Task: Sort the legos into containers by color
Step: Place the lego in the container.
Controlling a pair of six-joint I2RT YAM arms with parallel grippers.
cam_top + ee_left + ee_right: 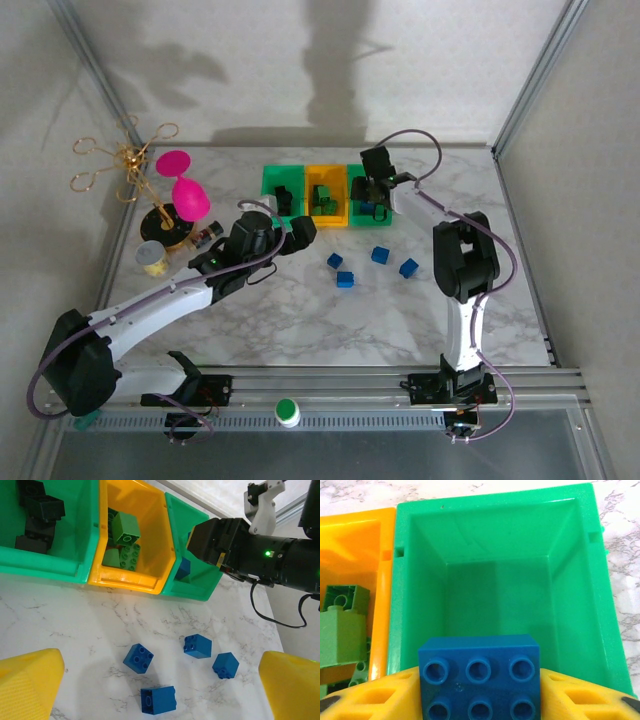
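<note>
Three bins stand in a row at the back: a green bin (268, 180) with black legos (37, 512), an orange-yellow bin (326, 212) with green legos (122, 540), and a green bin (495, 540) with a blue lego in it. My right gripper (479, 700) hangs over that last bin, shut on a blue lego (479, 677) with six studs. Several small blue legos (138, 658) (197, 646) (225, 665) (158, 700) lie on the marble in front of the bins. My left gripper (160, 692) hovers above them, open, with its yellow fingers (30, 685) wide apart.
A pink goblet (185, 190) and a gold wire stand (125, 165) occupy the back left, with a small jar (152, 257) and a dark bottle (207, 236) near them. The right arm (260, 555) reaches across the right green bin. Open marble lies toward the near edge.
</note>
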